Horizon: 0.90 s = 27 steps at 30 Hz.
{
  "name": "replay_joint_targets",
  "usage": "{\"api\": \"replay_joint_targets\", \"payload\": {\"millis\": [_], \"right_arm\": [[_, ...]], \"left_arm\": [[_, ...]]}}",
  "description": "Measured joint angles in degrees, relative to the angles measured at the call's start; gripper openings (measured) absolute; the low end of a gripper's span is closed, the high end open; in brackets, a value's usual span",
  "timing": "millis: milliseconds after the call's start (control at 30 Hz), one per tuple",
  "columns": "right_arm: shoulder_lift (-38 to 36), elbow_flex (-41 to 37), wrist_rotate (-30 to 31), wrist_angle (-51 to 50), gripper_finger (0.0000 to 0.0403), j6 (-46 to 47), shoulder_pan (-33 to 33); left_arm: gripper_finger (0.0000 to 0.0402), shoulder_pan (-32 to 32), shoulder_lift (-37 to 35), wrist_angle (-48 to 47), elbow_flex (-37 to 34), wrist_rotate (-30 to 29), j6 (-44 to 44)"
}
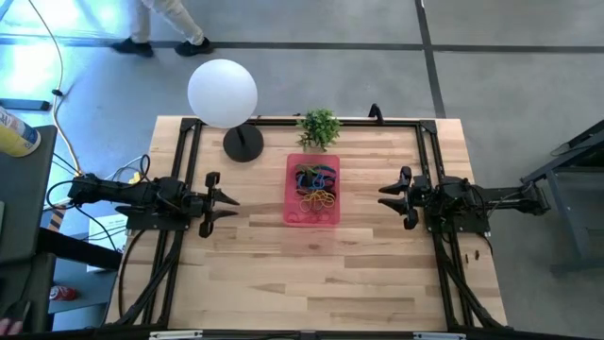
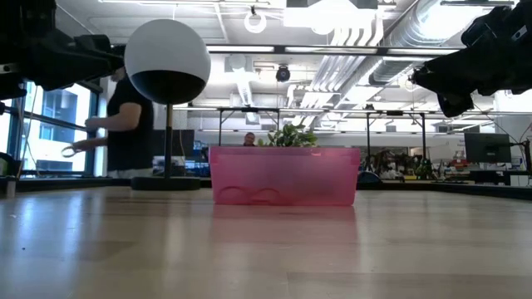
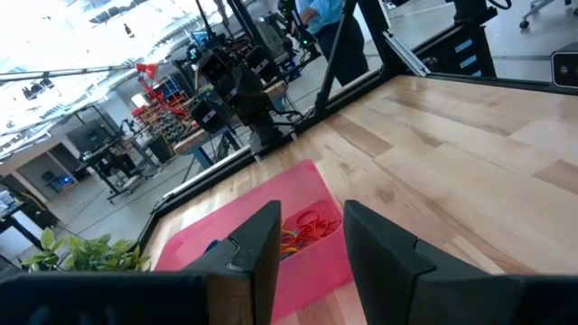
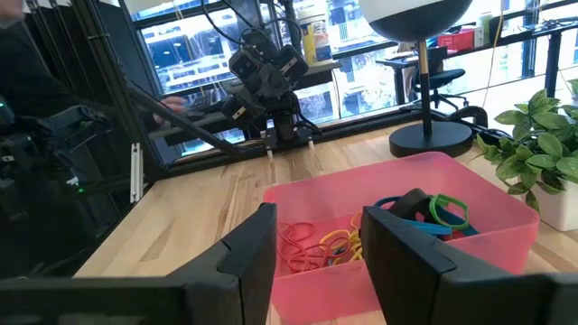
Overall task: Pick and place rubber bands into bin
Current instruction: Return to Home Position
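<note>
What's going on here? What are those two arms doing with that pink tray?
The two robot arms have the job of putting rubber bands into the pink bin in the middle of the table. Right now neither holds anything: the left hand and the right hand hang open on either side of the bin, apart from it. A colourful heap of bands lies inside, and I see none loose on the wood.

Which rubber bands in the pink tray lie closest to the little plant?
The green and blue bands, at the tray's end beside the plant; the yellow and red ones lie farther from it.
</note>
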Motion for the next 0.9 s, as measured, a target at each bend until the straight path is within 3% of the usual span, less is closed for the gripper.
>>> {"api": "replay_joint_targets", "payload": {"millis": [900], "right_arm": [[0.0, -0.02, 0.0, 0.0, 0.015, 0.01, 0.01]], "left_arm": [[0.0111, 0.0, 0.0, 0.02, -0.02, 0.0, 0.0]]}}
